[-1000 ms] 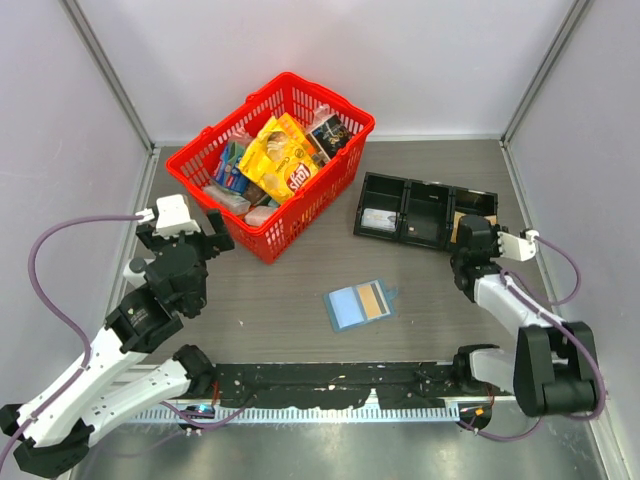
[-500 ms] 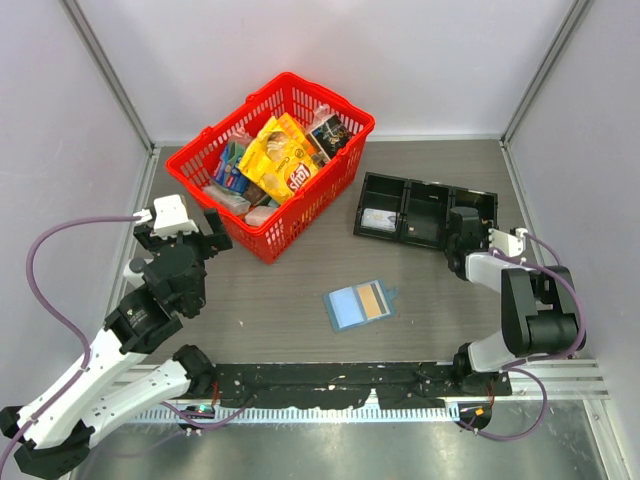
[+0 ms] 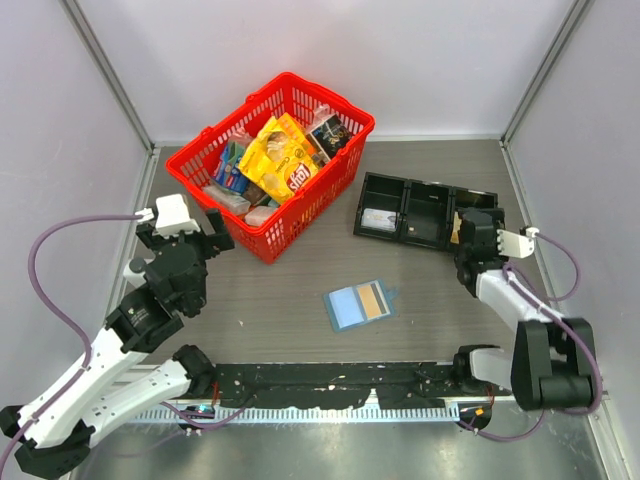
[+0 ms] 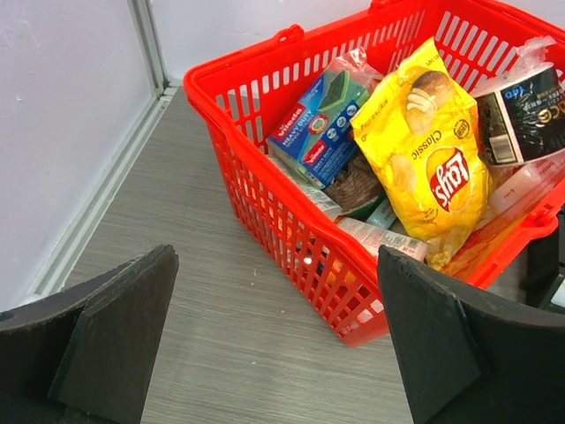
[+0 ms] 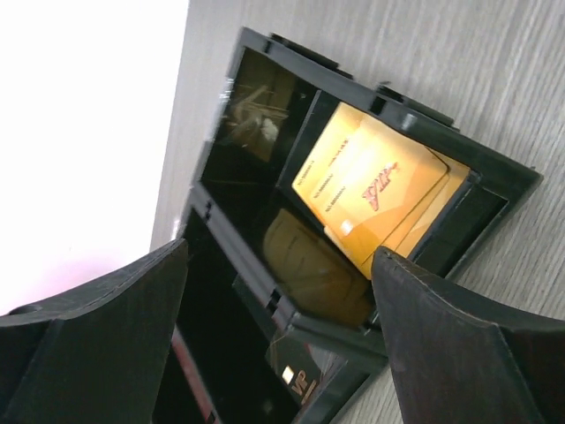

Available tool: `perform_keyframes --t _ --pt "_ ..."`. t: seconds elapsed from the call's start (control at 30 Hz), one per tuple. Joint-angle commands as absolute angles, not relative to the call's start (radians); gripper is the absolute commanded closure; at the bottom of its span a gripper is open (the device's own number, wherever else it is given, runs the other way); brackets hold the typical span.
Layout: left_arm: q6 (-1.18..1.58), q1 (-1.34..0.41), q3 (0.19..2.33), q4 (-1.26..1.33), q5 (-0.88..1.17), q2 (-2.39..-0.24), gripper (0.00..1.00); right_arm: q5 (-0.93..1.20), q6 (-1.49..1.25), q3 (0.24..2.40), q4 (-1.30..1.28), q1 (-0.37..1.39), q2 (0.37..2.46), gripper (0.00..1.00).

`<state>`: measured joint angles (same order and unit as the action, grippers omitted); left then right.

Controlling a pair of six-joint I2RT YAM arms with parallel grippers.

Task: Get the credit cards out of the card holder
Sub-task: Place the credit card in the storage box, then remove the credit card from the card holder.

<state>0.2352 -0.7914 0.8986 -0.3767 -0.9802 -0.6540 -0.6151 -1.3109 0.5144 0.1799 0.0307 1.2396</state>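
- Right wrist view: your right gripper (image 5: 281,256) hangs over the black tray (image 5: 212,221). Its fingers are spread wide with nothing between them, so it is released.
- In the compartment below it lie tan-gold credit cards (image 5: 375,190), overlapping in a flat stack. I make out at least two, but I cannot tell the exact count.
- In the top view, the card holder (image 3: 350,308) lies open on the bench (image 3: 280,300), well apart from the tray and roughly midway between the two arms.
- One tan card (image 3: 373,300) sits in the holder's right-hand pocket, so I judge the task only partly done. The step in hand looks like the drop-off of a card into the tray.
- Your left gripper (image 4: 275,265) is also released, with its fingers wide. It hovers beside the red basket (image 4: 256,177) and holds nothing.
- Next, you probably need to keep the right gripper at the tray and close it again there.
- The card in the holder is thin and lies flush in its pocket. Come in low at its exposed edge and slide it out rather than pinching from above.
- The holder is light and may drag along. Consider pinning its left panel with the left gripper.
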Motion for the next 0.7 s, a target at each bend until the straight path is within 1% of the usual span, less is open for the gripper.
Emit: perform_keyframes --t 0.0,0.07,0.1,0.23,0.33,0.4,0.5,0.53,0.67 --pt "0.297 -0.787 0.930 -0.370 -0.925 -0.681 0.00 -0.572 -1.122 0.514 0.104 0.029 1.076 0.09" --pt "0.349 -0.788 0.951 -0.409 -0.885 -0.699 0.00 -0.490 -1.008 0.525 0.081 0.029 1.014 0.07" --pt "0.374 -0.787 0.960 -0.422 -0.862 -0.713 0.00 -0.409 -0.923 0.526 0.074 0.028 0.996 0.07" --pt "0.472 -0.787 1.017 -0.492 -0.764 -0.779 0.00 -0.200 -0.760 0.558 0.014 0.031 0.942 0.08" --pt "0.554 -0.790 1.055 -0.547 -0.695 -0.825 0.00 -0.083 -0.689 0.575 -0.081 0.047 0.927 0.09" --pt "0.600 -0.798 1.071 -0.572 -0.640 -0.863 0.01 -0.023 -0.626 0.566 -0.112 0.087 0.905 0.13" --pt "0.644 -0.837 1.092 -0.594 -0.601 -0.903 0.00 -0.018 -0.577 0.569 -0.170 0.169 0.865 0.18" --pt "0.650 -0.854 1.095 -0.594 -0.595 -0.920 0.00 -0.024 -0.565 0.569 -0.195 0.220 0.856 0.20" --pt "0.676 -0.952 1.147 -0.637 -0.615 -1.006 0.00 -0.023 -0.548 0.564 -0.227 0.374 0.833 0.27"
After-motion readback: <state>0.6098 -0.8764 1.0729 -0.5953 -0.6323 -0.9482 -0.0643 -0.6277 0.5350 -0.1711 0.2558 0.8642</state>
